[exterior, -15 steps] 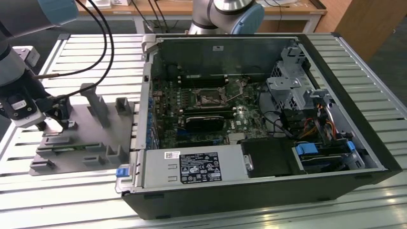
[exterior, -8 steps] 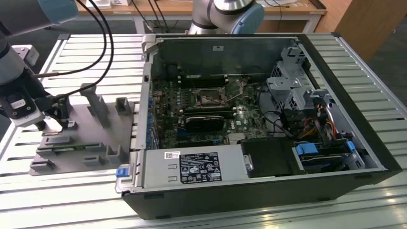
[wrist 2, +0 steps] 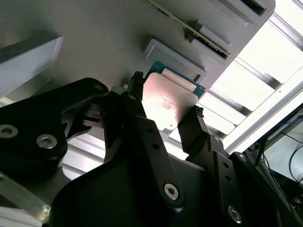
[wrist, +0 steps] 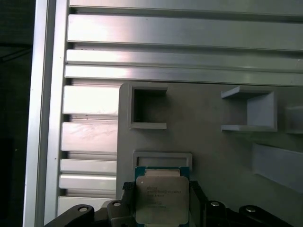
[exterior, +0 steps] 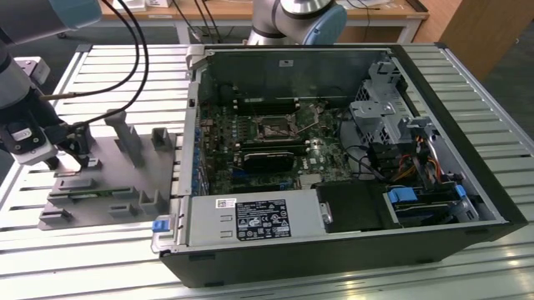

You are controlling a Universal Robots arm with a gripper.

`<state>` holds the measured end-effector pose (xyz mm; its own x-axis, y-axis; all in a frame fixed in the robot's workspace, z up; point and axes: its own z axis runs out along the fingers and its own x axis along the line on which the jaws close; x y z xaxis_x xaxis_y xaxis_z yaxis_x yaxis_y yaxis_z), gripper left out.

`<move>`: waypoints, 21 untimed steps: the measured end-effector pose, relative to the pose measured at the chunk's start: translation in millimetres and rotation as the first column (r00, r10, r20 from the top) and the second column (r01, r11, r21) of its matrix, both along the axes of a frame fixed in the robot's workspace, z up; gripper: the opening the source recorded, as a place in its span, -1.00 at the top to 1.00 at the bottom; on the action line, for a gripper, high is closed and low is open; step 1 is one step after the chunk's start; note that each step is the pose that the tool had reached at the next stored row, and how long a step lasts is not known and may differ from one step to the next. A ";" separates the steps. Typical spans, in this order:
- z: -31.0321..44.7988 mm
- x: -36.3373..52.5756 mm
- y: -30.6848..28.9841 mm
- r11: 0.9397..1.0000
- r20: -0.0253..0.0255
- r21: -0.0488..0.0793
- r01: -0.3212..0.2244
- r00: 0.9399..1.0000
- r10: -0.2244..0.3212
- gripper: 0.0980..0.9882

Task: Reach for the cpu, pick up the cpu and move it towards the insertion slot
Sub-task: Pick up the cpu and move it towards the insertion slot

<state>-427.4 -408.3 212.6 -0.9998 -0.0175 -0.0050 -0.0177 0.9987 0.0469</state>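
Fingers (wrist 2: 142, 132) of the gripper (wrist 2: 165, 94) stand nearest the lens in the second wrist view, one on each side of the cpu (wrist 2: 163, 101), and we judge both tips to bear on its opposite edges: the claw is closed on the cpu. The cpu lies flat, lid (wrist: 162, 198) up, at the edge of the grey fixture (wrist: 213, 156), just beside a shallow moulded frame (wrist: 162, 157); whether it has left the fixture surface we cannot tell. We place the work in the pick-up step: reach done, grasp made, no transfer toward the slot yet shown. Several lines of dark print mark the lid; we do not transcribe them. Beyond the fixture lies the slatted table (wrist: 165, 38). In the exterior view the gripper (exterior: 75, 159) sits low over the fixture at that view's left, well apart from the open case (exterior: 467, 206). The slot (exterior: 273, 130) lies inside the case on the green board (exterior: 242, 144), a dark square framed in metal, with the case wall (exterior: 194, 125) between it and the fixture. We judge that the transfer calls for a straight lift clear of the fixture blocks (exterior: 125, 134), height enough to pass the wall, and a level cpu, since the grip is on two thin edges only. A printed label (exterior: 260, 220) is on the metal box (exterior: 209, 222) at the near side of the case; its text is likewise left unread.
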 end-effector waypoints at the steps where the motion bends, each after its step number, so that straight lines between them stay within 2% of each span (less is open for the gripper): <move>1: 0.3 0.0 0.0 1.000 0.000 0.000 0.000 1.000 0.000 0.00; 21: 5.4 0.0 0.0 1.000 0.000 0.000 0.000 1.000 0.000 0.00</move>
